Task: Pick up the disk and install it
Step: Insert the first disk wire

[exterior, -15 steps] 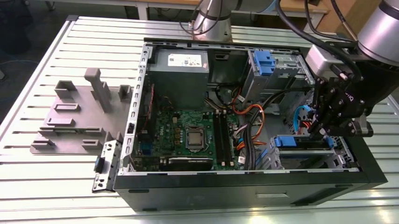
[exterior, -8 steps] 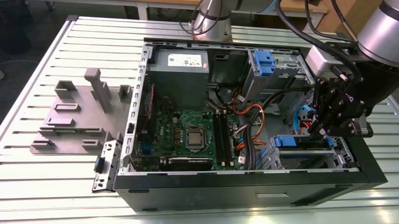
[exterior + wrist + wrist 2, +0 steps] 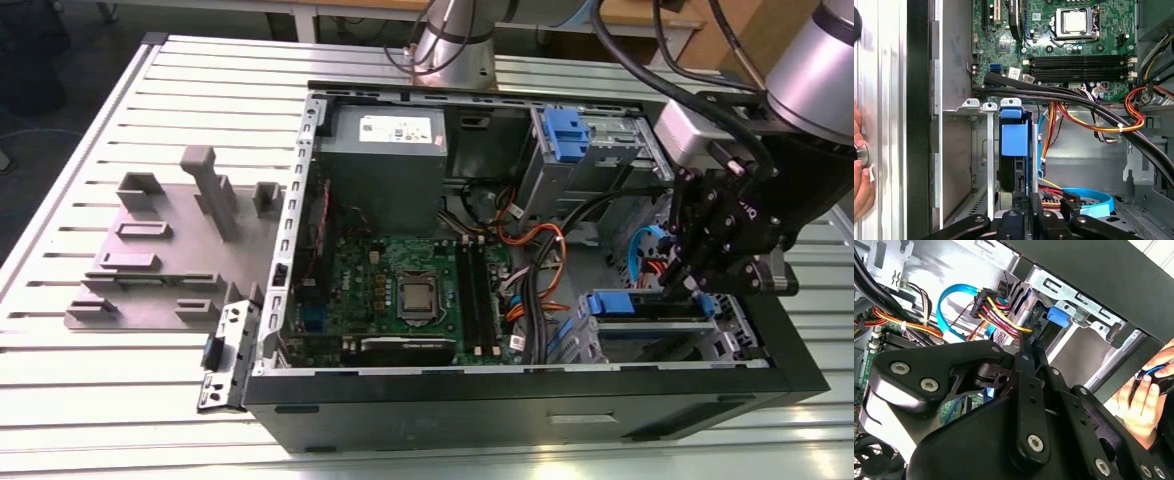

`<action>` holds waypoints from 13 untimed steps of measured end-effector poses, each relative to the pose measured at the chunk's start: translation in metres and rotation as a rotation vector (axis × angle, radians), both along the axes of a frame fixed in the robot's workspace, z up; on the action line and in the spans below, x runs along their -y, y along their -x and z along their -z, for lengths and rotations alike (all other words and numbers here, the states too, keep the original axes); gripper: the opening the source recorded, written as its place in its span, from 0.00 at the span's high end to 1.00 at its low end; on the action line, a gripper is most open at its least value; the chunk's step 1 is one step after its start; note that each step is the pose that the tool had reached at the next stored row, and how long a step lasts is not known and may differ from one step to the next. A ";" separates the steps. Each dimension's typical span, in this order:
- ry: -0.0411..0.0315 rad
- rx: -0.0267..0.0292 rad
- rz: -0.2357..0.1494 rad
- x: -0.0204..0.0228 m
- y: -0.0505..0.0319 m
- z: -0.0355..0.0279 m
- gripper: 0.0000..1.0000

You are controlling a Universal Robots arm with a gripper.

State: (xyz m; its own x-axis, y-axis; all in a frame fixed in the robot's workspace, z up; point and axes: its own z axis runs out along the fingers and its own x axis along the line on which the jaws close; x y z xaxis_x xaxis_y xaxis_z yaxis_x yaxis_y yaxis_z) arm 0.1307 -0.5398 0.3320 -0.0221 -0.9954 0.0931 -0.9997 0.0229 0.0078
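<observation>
While the end effector (image 3: pixel 703 290) is hanging over the drive cage (image 3: pixel 667 335) at the case's near right corner in the exterior view, the disk (image 3: pixel 1014 150) is sitting on edge inside that cage, its blue carrier tab showing between the metal rails in the first wrist view. Whether the fingers are closed on the disk or merely straddling it, I cannot tell; their tips are hidden behind the linkage. Judging from this, seating is the step in hand, so the push should be running straight along the rails, with no tilt. Farther in, the cables (image 3: pixel 1094 120) are crossing close by and could snag. Beyond the case wall, a hand (image 3: pixel 1139 395) is resting on the tabletop.
</observation>
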 end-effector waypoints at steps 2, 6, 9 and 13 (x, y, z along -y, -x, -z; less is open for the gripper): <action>-0.0008 0.0000 0.000 0.0001 -0.0001 0.0001 0.83; -0.0011 0.0000 0.000 0.0002 -0.0001 -0.0001 0.83; -0.0009 0.0002 0.000 0.0002 -0.0001 -0.0016 0.83; -0.0009 0.0004 0.001 0.0006 -0.0001 -0.0019 0.83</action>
State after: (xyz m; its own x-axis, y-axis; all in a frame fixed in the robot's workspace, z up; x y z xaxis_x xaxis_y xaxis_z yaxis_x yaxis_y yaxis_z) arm 0.1308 -0.5404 0.3340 -0.0232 -0.9955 0.0922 -0.9997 0.0240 0.0074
